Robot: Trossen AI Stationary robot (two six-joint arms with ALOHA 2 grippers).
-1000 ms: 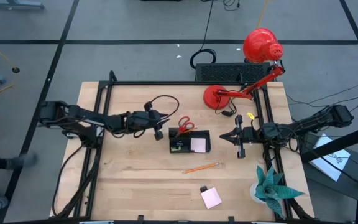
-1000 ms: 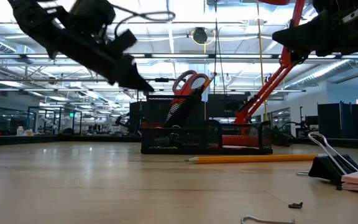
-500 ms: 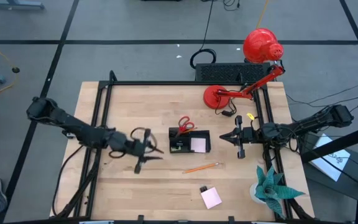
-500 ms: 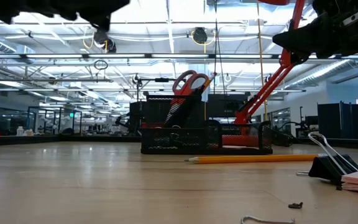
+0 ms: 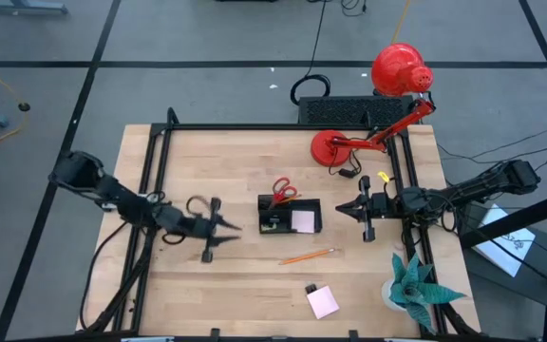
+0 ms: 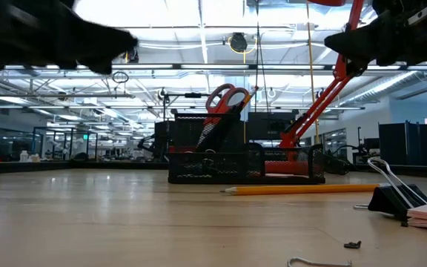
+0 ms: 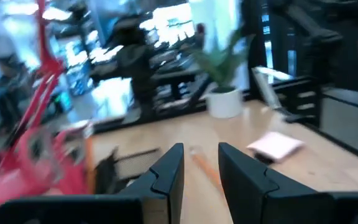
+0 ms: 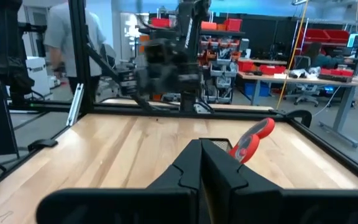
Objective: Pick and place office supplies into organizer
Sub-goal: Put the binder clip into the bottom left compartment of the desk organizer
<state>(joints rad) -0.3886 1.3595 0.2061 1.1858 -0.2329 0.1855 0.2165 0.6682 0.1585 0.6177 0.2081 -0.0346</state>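
Note:
The black organizer (image 5: 290, 217) stands mid-table, with red-handled scissors (image 5: 283, 188) upright in it and a pink note (image 5: 303, 220) in one compartment. An orange pencil (image 5: 307, 256) lies on the table just in front of it. A pink sticky pad (image 5: 322, 301) with a black clip (image 6: 391, 196) lies near the front edge. My left gripper (image 5: 234, 226) hovers left of the organizer, level and open, with nothing between its fingers (image 7: 166, 171). My right gripper (image 5: 342, 209) hangs shut to the organizer's right, fingers pointing at it.
A red desk lamp (image 5: 387, 95) stands at the far right, and a teal paper plant (image 5: 416, 285) at the near right corner. A small dark clip (image 6: 353, 244) and a bent wire clip (image 6: 317, 261) lie near the front edge. Black frame rails (image 5: 160, 190) border the table.
My left gripper has swung away from the organizer's left side toward the near edge and a little to the left, turning as it went. Its fingers stay as far apart as before. My right arm has kept still.

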